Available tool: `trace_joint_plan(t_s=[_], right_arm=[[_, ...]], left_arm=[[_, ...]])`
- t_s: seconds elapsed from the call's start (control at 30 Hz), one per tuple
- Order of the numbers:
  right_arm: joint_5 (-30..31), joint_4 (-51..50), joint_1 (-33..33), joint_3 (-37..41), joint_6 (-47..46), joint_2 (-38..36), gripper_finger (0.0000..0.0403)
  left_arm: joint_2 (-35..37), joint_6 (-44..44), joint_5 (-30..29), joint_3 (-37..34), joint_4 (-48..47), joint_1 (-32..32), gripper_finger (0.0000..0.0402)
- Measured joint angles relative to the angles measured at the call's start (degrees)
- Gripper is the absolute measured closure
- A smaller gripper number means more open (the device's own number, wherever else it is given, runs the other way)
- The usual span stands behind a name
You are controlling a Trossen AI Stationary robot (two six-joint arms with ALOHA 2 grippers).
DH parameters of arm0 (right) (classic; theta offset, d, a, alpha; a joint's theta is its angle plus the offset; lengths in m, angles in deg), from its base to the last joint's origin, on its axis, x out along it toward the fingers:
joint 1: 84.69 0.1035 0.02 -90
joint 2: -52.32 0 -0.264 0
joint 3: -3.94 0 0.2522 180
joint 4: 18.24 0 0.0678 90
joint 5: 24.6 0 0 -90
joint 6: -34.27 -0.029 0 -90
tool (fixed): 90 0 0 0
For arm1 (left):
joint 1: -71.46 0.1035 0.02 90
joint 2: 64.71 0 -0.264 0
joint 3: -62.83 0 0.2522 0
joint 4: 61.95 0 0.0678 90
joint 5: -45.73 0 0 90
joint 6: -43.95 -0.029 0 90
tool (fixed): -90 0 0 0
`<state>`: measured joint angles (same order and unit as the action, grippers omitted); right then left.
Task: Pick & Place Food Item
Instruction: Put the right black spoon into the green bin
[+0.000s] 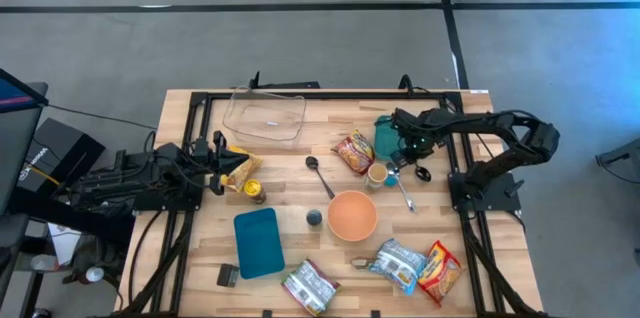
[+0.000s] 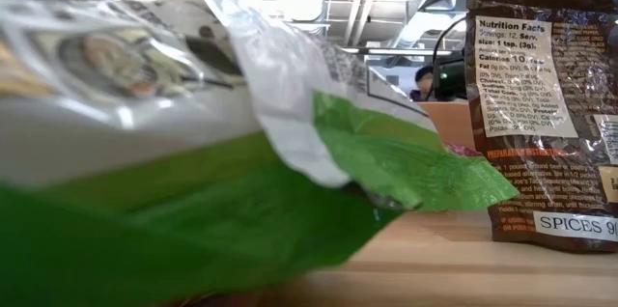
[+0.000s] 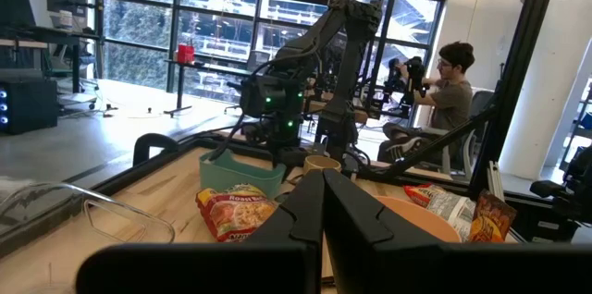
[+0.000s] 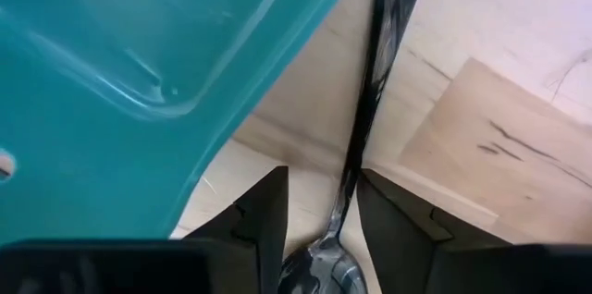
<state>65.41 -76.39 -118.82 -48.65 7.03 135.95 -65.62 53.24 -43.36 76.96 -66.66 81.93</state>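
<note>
Right gripper [image 4: 319, 229]: fingers spread, a dark spoon [image 4: 370, 100] between them, handle running away past the teal container [image 4: 139, 63]; low over the bench [image 1: 470, 288], near its right edge toward the far corner.
Ramen packet [image 1: 354, 151]: flat on the bench, just beside the teal container, apart from that gripper.
Left gripper [image 1: 218, 166]: pressed together, at the left edge.

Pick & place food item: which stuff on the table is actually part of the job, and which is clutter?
Job, likely:
- noodle packet, silver packet, red packet
- teal container
- right gripper, open astride a spoon

Lying about:
- orange bowl, teal lid, clear tub, can
- left gripper, shut, waiting at table's left
</note>
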Motion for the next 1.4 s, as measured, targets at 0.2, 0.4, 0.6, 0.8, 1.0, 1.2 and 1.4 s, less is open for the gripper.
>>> trace_joint_plan(t_s=[0.2,0.4,0.6,0.8,1.0,1.2,1.4], right_arm=[[0.0,0.48,0.0,0.36,-0.3,0.02,0.0282],[0.02,1.88,0.0,3.05,-0.44,-0.3,0.029],[0.0,1.56,0.0,2.3,-0.39,-1.09,0.0291],[-0.05,1.14,0.0,2.1,-0.24,-1.2,0.0307],[-0.2,0.92,0.0,2.1,-1.11,-1.2,0.0343],[-0.26,0.92,0.0,2.1,-1.28,-1.22,0.0379],[-0.24,0.85,0.0,2.1,-1.29,-1.27,0.0396]], left_arm=[[0.0,0.01,0.0,-0.02,0.0,0.0,0.0401],[-0.02,0.01,0.0,-0.02,0.0,0.01,0.0401],[-0.02,0.01,0.0,0.0,0.0,-0.01,0.0401],[0.0,0.01,0.0,-0.02,0.0,0.01,0.0401],[0.0,0.01,0.0,-0.01,0.0,0.0,0.0401],[-0.02,0.01,0.0,-0.02,0.0,0.01,0.0401],[-0.02,0.01,0.0,-0.02,0.0,-0.01,0.0401]])
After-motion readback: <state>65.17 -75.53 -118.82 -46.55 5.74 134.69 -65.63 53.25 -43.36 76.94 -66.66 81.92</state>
